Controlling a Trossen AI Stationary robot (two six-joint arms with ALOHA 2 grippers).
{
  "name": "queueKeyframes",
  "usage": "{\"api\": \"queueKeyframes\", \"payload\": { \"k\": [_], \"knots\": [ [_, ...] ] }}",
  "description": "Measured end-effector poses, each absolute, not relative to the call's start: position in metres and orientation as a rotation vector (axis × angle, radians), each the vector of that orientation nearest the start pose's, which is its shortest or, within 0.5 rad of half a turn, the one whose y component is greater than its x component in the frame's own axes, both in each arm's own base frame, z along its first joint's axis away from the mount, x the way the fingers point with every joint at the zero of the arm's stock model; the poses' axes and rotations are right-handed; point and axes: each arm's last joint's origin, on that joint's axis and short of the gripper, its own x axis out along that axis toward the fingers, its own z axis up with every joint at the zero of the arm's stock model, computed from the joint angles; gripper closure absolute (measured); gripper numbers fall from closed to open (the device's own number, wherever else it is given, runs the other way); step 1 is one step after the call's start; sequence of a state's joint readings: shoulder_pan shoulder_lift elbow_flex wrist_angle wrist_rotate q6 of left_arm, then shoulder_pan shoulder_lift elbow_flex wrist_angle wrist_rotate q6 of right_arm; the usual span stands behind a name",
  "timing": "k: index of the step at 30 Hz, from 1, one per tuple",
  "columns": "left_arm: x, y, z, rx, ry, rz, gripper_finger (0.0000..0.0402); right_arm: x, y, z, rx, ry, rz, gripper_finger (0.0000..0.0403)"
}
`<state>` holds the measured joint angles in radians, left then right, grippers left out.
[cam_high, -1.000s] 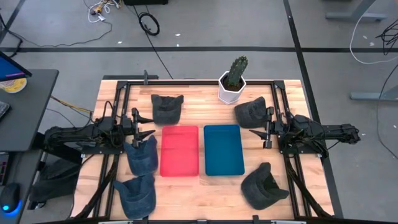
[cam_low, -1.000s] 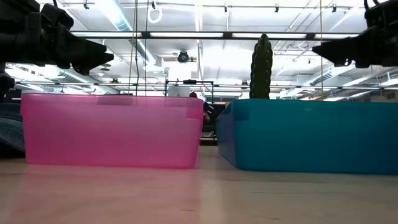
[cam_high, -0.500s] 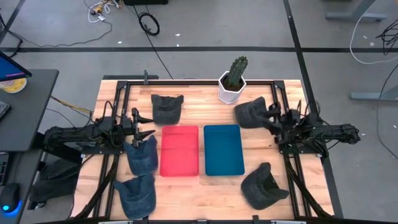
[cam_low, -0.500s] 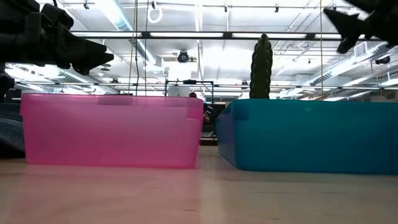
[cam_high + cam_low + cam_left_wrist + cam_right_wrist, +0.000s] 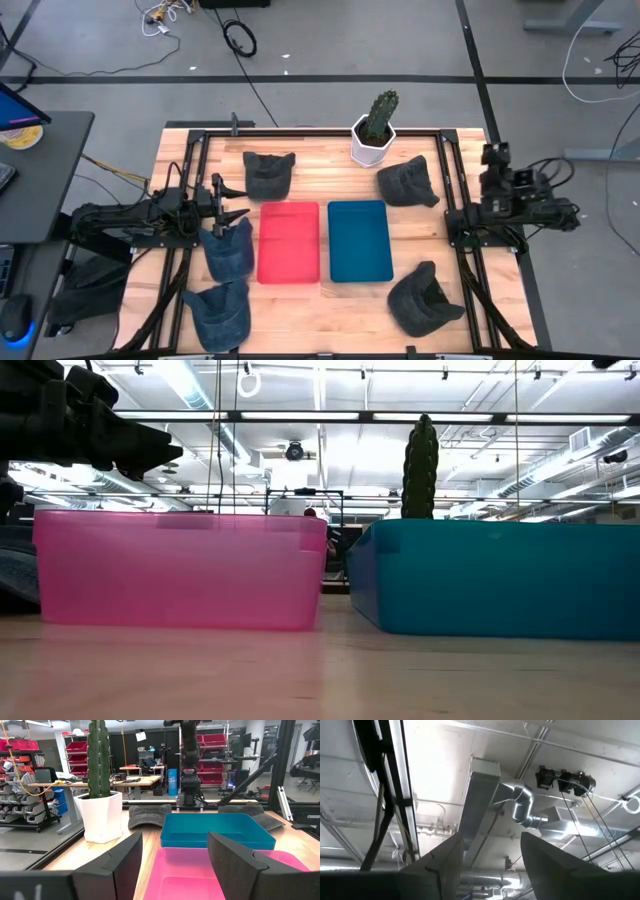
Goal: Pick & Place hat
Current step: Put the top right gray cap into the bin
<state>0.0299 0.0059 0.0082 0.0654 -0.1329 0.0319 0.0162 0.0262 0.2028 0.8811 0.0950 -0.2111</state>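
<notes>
Several hats lie flat on the wooden table: a dark one (image 5: 269,172) at the far side, two blue denim ones (image 5: 227,248) (image 5: 217,310) on the left, two dark ones (image 5: 408,182) (image 5: 424,298) on the right. A pink bin (image 5: 289,242) and a blue bin (image 5: 359,240) stand mid-table. My left gripper (image 5: 238,206) (image 5: 175,845) is open and empty, above the table just left of the pink bin. My right gripper (image 5: 493,157) (image 5: 490,837) is open and empty, raised at the table's right edge and pointing up at the ceiling.
A cactus in a white pot (image 5: 375,128) stands at the far edge, behind the blue bin. Black rails (image 5: 455,190) run along both sides of the table. A desk with a screen (image 5: 20,120) stands off the table's left.
My right gripper has drawn back from beside the far right hat toward the table's right edge, risen, and tipped up until it points at the ceiling; it has left the low view. It stays open and empty. The hats have not moved.
</notes>
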Motion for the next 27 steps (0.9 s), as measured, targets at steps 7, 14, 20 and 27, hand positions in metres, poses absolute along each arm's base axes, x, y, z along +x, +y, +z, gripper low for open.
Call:
{"api": "queueKeyframes", "payload": {
  "k": [7, 14, 20, 27],
  "knots": [
    [0.097, 0.007, 0.172, 0.028, -0.064, 0.164, 0.0174, 0.023, -0.002, 0.323, -0.153, -1.094, -0.197, 0.0202],
    [0.097, 0.007, 0.172, 0.028, -0.064, 0.163, 0.0174, 0.022, -0.002, 0.323, -0.124, -1.104, -0.179, 0.0202],
    [0.097, 0.007, 0.172, 0.028, -0.064, 0.164, 0.0174, 0.008, -0.004, 0.345, -0.134, -1.118, -0.235, 0.0202],
    [0.097, 0.007, 0.172, 0.028, -0.064, 0.163, 0.0174, -0.012, -0.01, 0.39, -0.056, -0.896, -0.425, 0.0202]
  ]
}}
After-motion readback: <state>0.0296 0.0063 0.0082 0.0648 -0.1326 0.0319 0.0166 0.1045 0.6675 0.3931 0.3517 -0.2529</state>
